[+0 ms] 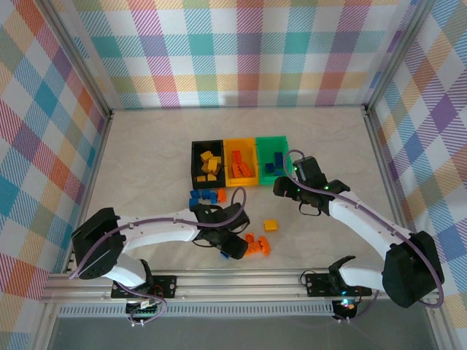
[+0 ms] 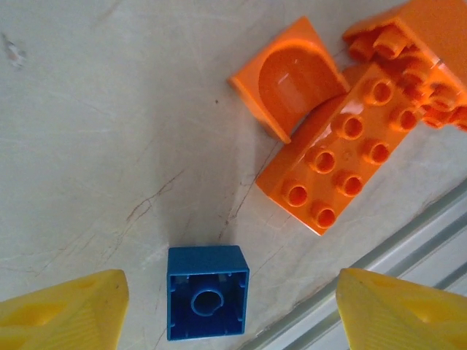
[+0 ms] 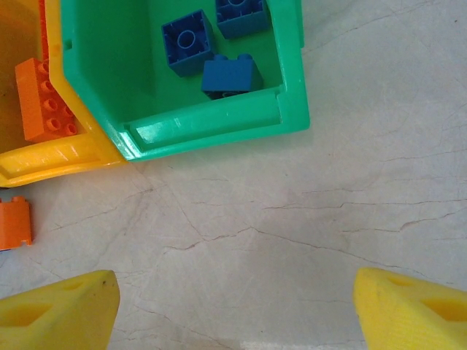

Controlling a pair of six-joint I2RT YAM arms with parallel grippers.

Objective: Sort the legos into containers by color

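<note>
— What's the setting?
— A pale, veined tabletop [image 1: 146,160] inside plaid walls. Three containers stand in a row at mid-table. The black bin [image 1: 194,157] on the left holds yellow legos [image 1: 209,163], the yellow-orange bin [image 1: 241,141] in the middle holds orange ones, and the green bin [image 1: 264,148] on the right holds blue ones.
— Any loose pieces?
— A blue cluster [image 1: 203,197] lies just near of the black bin. A lone yellow brick [image 1: 271,225] sits right of centre, and the orange bricks [image 1: 255,246] lie by the front rail.
— And the left gripper [image 2: 232,306]?
— Released, with its jaws wide on either side of an upside-down blue brick [image 2: 207,292], touching neither side.
— The right gripper [image 3: 233,306]?
— Spread wide too and grasping nothing, over bare table just near of the green bin.
</note>
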